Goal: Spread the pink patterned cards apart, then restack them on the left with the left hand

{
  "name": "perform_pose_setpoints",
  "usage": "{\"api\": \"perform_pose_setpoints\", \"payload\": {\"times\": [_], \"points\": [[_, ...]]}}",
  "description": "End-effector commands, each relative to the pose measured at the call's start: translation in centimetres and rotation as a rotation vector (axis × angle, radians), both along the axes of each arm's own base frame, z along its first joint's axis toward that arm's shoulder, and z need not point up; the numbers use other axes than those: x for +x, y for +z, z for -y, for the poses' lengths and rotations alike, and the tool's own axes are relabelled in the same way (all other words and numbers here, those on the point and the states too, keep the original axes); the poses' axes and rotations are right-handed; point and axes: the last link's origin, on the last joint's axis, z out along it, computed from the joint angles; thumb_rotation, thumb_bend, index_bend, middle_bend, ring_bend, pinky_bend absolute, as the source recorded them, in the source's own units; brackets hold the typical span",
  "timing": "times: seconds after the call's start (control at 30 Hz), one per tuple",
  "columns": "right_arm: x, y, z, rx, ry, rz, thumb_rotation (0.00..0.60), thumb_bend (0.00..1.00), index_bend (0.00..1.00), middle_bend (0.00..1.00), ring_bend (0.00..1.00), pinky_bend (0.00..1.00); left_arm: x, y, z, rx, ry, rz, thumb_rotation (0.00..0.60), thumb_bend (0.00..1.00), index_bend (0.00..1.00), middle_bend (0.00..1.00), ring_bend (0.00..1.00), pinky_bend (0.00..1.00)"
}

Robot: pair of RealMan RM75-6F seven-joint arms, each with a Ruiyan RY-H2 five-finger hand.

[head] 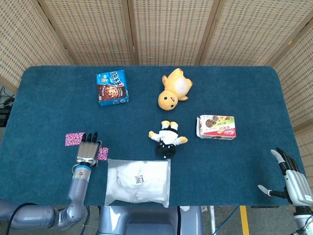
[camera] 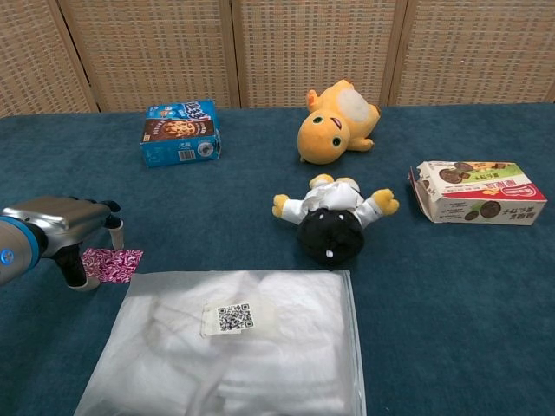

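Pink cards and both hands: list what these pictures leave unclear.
- Pink cards: in the head view the left hand covers the stretch between the two visible pink pieces, so their count and any overlap cannot be told.
- Left hand contact: in the chest view its fingers hide whether they press the card.
- Right hand: near the head view's corner, absent from the chest view; small, apparently empty.
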Motion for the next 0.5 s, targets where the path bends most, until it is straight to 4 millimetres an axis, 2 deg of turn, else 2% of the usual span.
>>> {"api": "perform_pose_setpoints", "payload": {"times": [0.03,0.5], "points": [[-0.01,0.0,-0.01,0.0,0.0,0.0,0.6,0.11,0.04,0.0,0.0,0.0,0.04,-0.03,0.03,-0.005,0.0,0.0,0.6,0.32,0.31,0.0,0.0,0.0],[0.02,0.05,-0.01,-0.002,0.001,0.002,0.6,0.11,0.04,0.0,0.0,0.0,0.1,0.21,-0.09,-0.006,-0.028,-0.021,0.6,0.32,0.31,0.0,0.0,0.0]]}}
